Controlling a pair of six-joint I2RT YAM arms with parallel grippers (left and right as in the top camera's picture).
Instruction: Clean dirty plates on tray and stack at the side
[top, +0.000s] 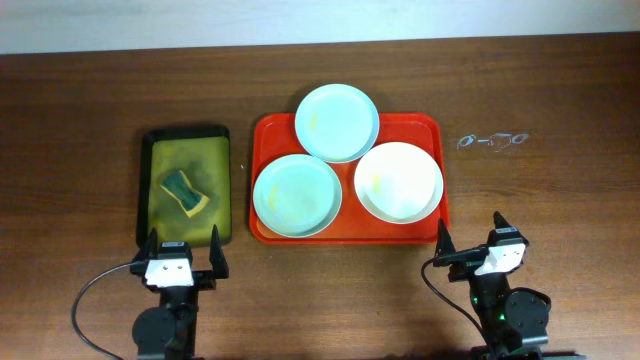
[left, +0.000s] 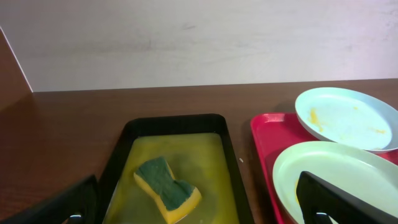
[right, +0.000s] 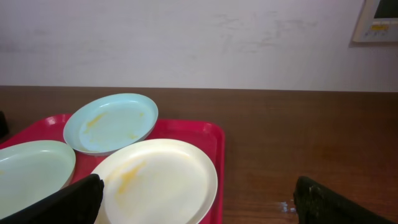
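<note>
We're watching the far mint-blue plate (top: 337, 122), near mint-blue plate (top: 297, 195) and cream-white plate (top: 398, 181) sitting on the red-orange tray (top: 270, 132). The left gripper (top: 185, 243) and right gripper (top: 470, 230) are hovering near us, jaws spread wide, gripping nothing.

Lighting bright, even and diffuse. Overhead view: sharp across the frame and well exposed; the plates (top: 337, 122) cast only thin, soft shadows on the tray (top: 268, 135), and the table (top: 80, 110) shows a dull sheen. Wrist views: softer. The fingers (left: 339, 199) of the left gripper (left: 199, 214) and the fingers (right: 62, 202) of the right gripper (right: 202, 208) read as dark, blurred, underexposed shapes at the bottom edge. Ahead of the jaws focus is acceptable; the wall (right: 186, 37) beyond them is pale, near washed out.
</note>
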